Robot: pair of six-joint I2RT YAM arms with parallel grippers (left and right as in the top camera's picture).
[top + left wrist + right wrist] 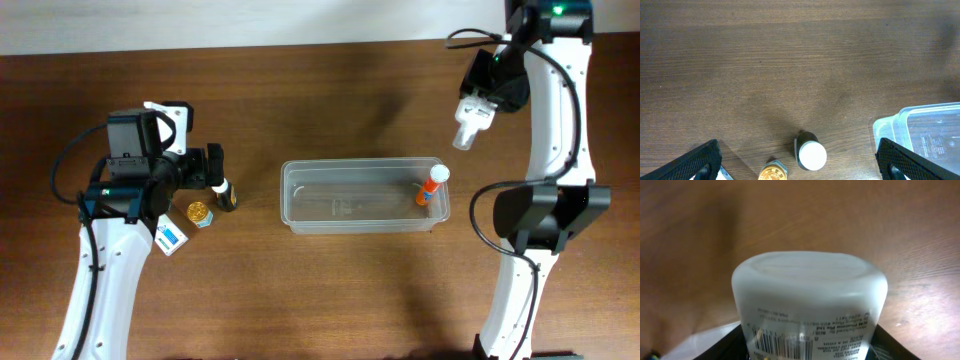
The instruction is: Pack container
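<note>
Right pincer (478,108) clamped on clear bottle (468,128), upper right; container (362,162) sits mid-frame on desk (350,90). Bring bottle over its empty left half, lower b4 releasing. Left pincer (214,170) apart.

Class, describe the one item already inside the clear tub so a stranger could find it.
On the wooden table, find the clear container at the centre. At its right end sits an orange tube with a white cap, the only item inside.
</note>
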